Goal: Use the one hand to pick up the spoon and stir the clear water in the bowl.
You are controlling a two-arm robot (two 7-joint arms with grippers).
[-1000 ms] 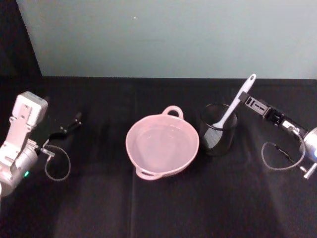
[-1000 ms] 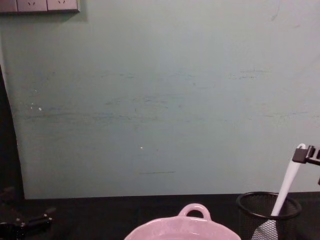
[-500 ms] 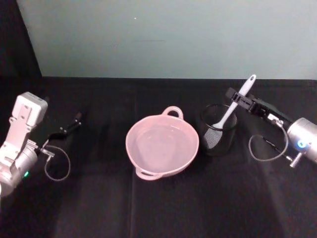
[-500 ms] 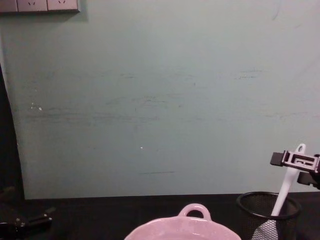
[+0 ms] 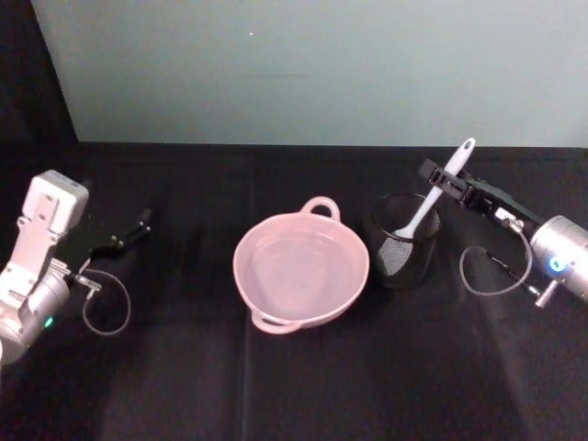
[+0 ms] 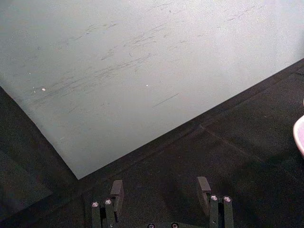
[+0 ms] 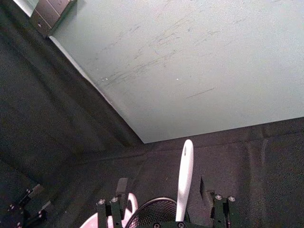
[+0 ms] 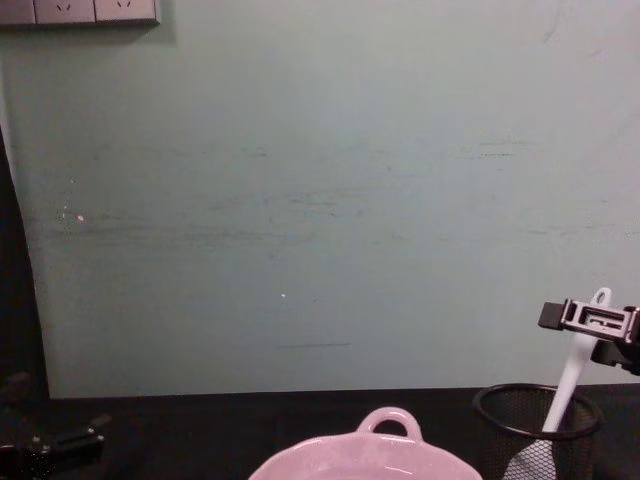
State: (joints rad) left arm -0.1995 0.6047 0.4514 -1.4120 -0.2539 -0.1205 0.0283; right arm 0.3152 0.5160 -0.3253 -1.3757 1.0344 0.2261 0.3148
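White spoon [image 7: 185, 171] in mesh cup [image 5: 404, 257] | right gripper [image 7: 163, 183] fingers wide astride handle | left gripper [image 6: 160, 183] parked, fingers wide

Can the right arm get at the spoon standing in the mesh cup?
Probably yes: the open right end effector straddles the handle of the spoon above the rim of the mesh cup, nothing between them. The left end effector sits idle far left.

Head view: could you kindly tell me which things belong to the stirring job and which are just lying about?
Job: spoon, standing in the black mesh cup; pink bowl; clear water in it; right tool, open around the spoon's handle.
Lying about: black mesh cup; left tool, parked open at far left.
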